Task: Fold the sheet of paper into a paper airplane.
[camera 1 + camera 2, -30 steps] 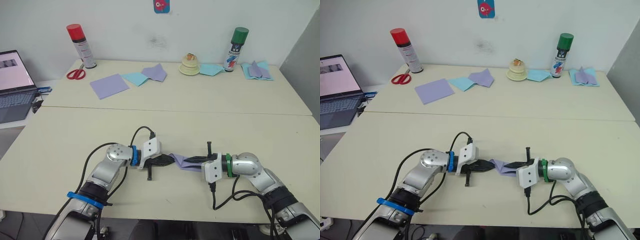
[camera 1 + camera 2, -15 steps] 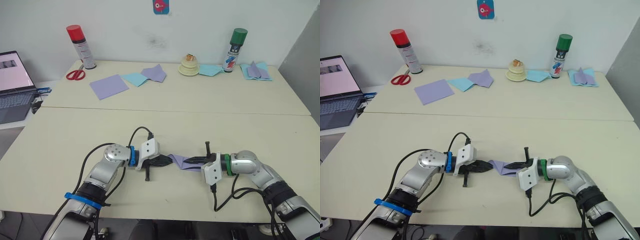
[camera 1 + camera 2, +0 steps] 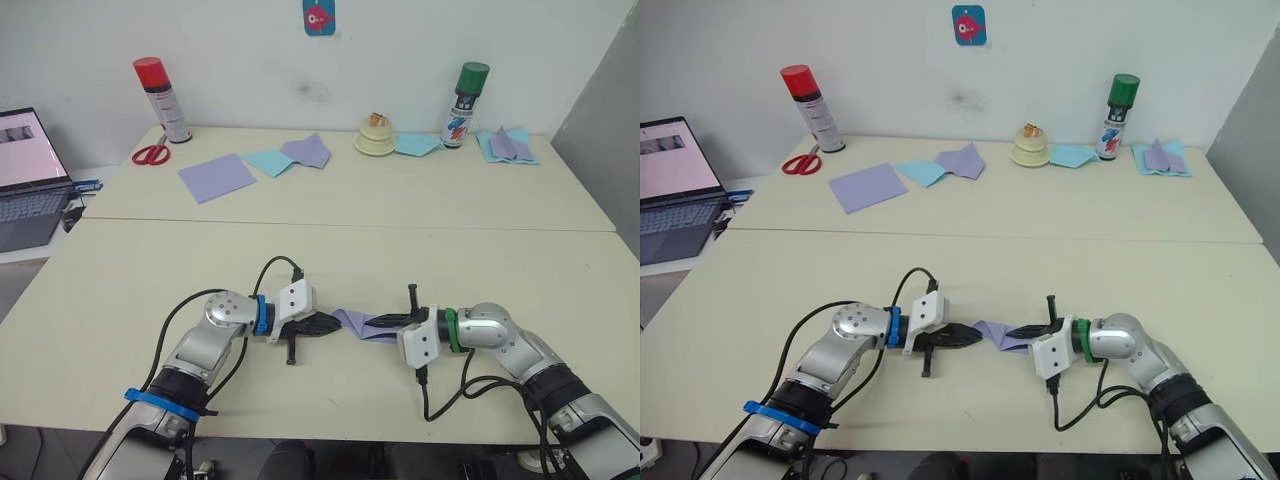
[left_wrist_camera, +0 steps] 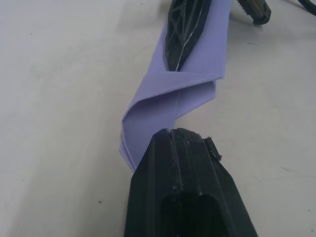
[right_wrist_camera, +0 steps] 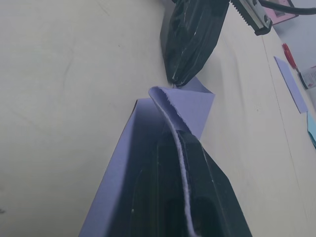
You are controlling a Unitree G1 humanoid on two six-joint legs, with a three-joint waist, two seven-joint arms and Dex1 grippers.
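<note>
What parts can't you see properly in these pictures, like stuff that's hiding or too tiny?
- The sheet of paper: both ends are covered by the left gripper and right gripper, so its folded shape is unclear in the eye views.
- The laptop: cut off by the picture's edge; its screen is too small to read.
- The green-capped can: label print is too small.
- The wall sticker: its picture is too tiny to identify.

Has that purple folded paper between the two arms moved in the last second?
No. The sheet of paper sits at the same place short of the table seam; the whole picture has shifted slightly.
</note>
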